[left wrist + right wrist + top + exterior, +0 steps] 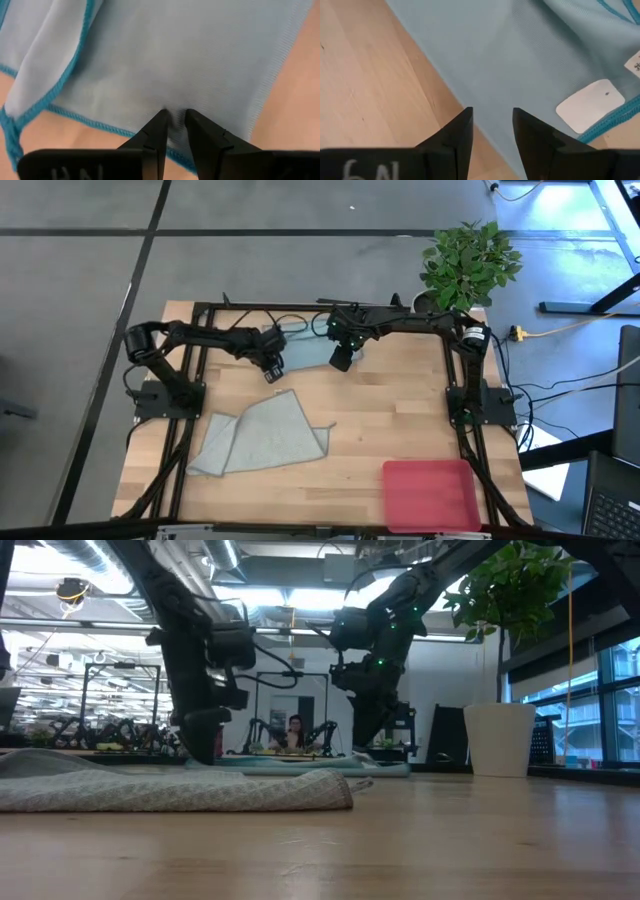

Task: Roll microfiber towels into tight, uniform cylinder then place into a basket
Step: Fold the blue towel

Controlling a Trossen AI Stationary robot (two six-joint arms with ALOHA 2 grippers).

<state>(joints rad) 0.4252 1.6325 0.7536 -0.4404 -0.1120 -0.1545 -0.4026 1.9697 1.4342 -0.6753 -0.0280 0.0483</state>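
Your table (400, 410) carries everything. The grey towel (262, 435) lies crumpled at about 8 o'clock from centre, untouched. The basket (430, 492) sits at 5 o'clock by the near edge, with nothing in it and well apart from both arms.

The blue towel (305, 348) is your working piece: it lies flat at 12 o'clock near the far edge, between the two grippers, its long axis running 9 to 3 o'clock.

Your left gripper (174, 116) is down at the towel's 9 o'clock end. Its fingers are drawn close and pinch a small pucker of cloth, with a turned-over hem just beside it.

Your right gripper (492, 117) hovers at the 3 o'clock end over the towel's edge, where cloth meets bare wood. Its fingers stand apart and hold nothing; the white tag (590, 105) lies near them.

The right gripper sits astride that edge, so I judge it needs to drop and pinch there before any roll can run evenly along the towel.
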